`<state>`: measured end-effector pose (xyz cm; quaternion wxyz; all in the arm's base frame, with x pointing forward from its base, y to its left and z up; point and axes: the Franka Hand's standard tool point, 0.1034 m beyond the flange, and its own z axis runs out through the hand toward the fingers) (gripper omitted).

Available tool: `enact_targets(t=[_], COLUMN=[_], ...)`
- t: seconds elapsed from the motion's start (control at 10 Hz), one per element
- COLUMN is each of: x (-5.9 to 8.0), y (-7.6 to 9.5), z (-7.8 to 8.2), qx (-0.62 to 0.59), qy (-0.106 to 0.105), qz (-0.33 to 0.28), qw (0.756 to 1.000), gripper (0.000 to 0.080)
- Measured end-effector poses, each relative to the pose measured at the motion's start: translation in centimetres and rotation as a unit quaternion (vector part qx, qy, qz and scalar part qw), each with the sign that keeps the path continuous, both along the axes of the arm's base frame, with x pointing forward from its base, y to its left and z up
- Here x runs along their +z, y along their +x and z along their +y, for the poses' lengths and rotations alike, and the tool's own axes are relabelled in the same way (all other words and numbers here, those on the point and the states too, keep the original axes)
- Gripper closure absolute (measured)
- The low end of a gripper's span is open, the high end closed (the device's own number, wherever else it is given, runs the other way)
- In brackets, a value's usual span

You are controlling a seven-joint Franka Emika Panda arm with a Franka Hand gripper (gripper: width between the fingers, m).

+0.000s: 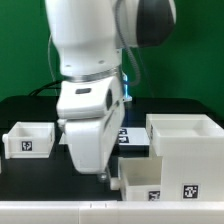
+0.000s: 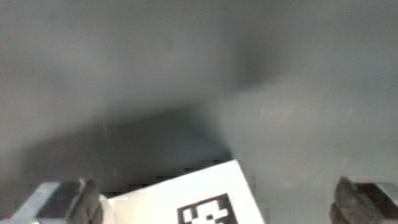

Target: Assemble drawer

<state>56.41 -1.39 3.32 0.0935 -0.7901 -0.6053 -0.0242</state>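
**White drawer parts on a black table, fingers spread wide**

White robot arm (image 1: 95,60) fills the middle of the exterior view. Its gripper (image 1: 103,176) hangs low, close over the black table (image 1: 30,170). From this side I cannot tell how the fingers stand. A small white box (image 1: 28,139), open at the top and tagged on its front face, sits at the exterior view's left, well apart from the gripper. At the exterior view's right stands the large white box (image 1: 185,140), upright and open at the top. Just to the left of it lies a lower white box (image 1: 150,183) with a tag on its face. This one is just beside the gripper, on the side of the exterior view's right. The two boxes touch. Behind the arm a strip of the marker board (image 1: 123,137) shows with two tags. A green backdrop (image 1: 20,40) closes the scene.

In the wrist view, blurred dark table surface takes up most of the picture. Two dark fingers (image 2: 54,200) show at opposite edges, set far apart, so the gripper (image 2: 214,200) is spread open and grips nothing. Between the fingers lies the corner of a white part (image 2: 151,205) bearing a black-and-white tag. One finger stands just beside its edge, and bare table shows between the part and the other finger. Which of the boxes this corner belongs to cannot be told.
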Motion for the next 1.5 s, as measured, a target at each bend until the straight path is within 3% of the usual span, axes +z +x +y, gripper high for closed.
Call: enact_targets(t=[0.1,0.3,0.8,1.1,1.5], x=[0.0,-0.2,-0.3,-0.3,0.0], y=[0.2,-0.1,-0.2,-0.4,-0.4], z=[0.9,0.2,0.4,3.8,3.8], qx=[-0.007,-0.005,-0.005,-0.013,-0.04], qy=[-0.004,-0.005,-0.004,0.004,-0.007], qz=[-0.004,-0.002,-0.002,-0.007,-0.001], qw=[1.0,1.0,1.0,1.0,0.999], gripper=[0.0151,0.0151,0.0151,0.0151,0.0151])
